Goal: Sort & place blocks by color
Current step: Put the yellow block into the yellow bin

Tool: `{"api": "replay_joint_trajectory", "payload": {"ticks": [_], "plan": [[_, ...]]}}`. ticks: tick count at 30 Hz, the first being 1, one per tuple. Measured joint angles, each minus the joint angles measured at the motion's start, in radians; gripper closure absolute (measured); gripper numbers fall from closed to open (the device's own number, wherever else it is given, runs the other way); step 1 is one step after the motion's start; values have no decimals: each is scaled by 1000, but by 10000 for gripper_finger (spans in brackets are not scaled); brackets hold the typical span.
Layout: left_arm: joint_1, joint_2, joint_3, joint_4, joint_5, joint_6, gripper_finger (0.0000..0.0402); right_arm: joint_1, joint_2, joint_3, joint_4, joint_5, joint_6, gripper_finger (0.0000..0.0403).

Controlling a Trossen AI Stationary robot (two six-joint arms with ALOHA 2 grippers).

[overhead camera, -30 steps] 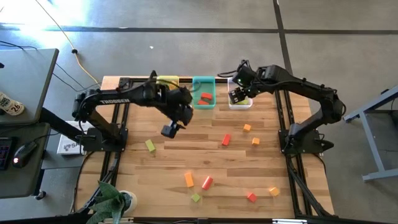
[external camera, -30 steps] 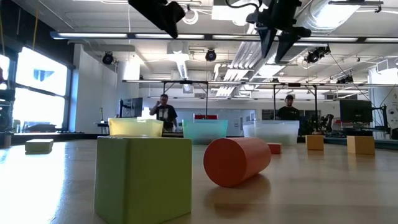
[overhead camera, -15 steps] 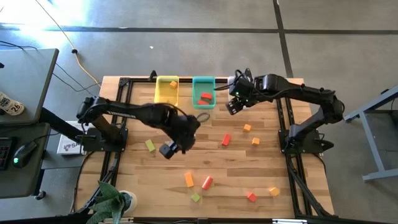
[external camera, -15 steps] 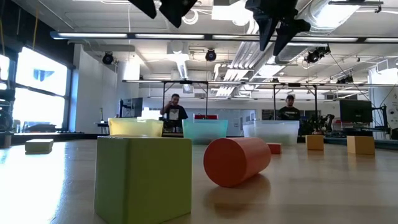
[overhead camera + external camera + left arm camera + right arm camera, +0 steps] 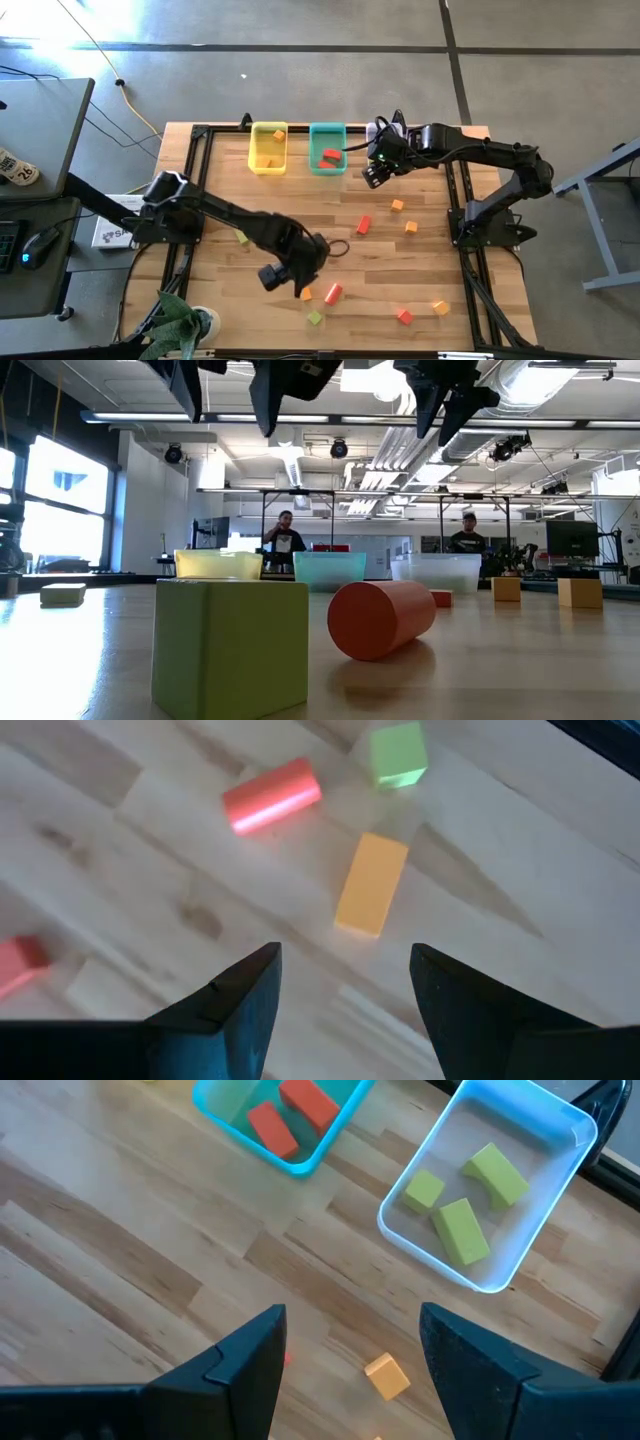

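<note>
nearest the table's front edge lie the loose blocks: a light green cube point(image 5: 314, 318), a red cylinder point(image 5: 333, 293) and an orange bar point(image 5: 304, 290), with more red and orange pieces scattered to the right. within the last second the left gripper point(image 5: 300, 283) has swung away from the bins at the back and down the table, and it now hangs over the orange bar with its fingers spread and nothing between them; the left wrist view shows that bar point(image 5: 371, 884) lying just ahead of the parted fingers. this looks like the approach for the next pick, probably the orange bar. farther back, the right gripper point(image 5: 372, 176) has drifted a little off the clear bin point(image 5: 545, 1110) and hovers beside it, fingers apart and empty; three green blocks already sit in that bin, red ones in the teal bin point(image 5: 327, 130), an orange one in the yellow bin point(image 5: 267, 128). from above, the clear bin is mostly covered by the right arm, and the low view cuts both grippers off at its top edge.
</note>
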Motion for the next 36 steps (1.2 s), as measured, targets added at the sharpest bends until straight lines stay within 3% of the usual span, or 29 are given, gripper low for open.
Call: {"api": "replay_joint_trajectory", "payload": {"ticks": [19,36], "plan": [[-62,204,1,82,-13,8,193,0,0,0,-1,-3,0,187],[-81,218,0,99,-61,24,193,1,0,0,-1,-4,0,187]]}}
